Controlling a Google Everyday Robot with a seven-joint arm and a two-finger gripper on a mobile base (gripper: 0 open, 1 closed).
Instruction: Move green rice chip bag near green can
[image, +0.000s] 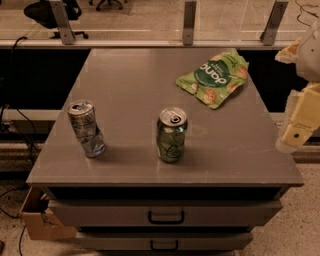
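The green rice chip bag lies flat at the back right of the grey cabinet top. It is light green with a dark green round logo and tan chip pictures. The green can stands upright near the front middle, with a silver top and pull tab. It is well apart from the bag, in front of it and to its left. My gripper is at the right edge of the view, beside the cabinet's right side. It hangs to the right of the bag, touches nothing and holds nothing that shows.
A dented silver-grey can stands at the front left of the top. Two drawers with dark handles are below the front edge. A cardboard box sits on the floor at the lower left. A glass railing runs behind.
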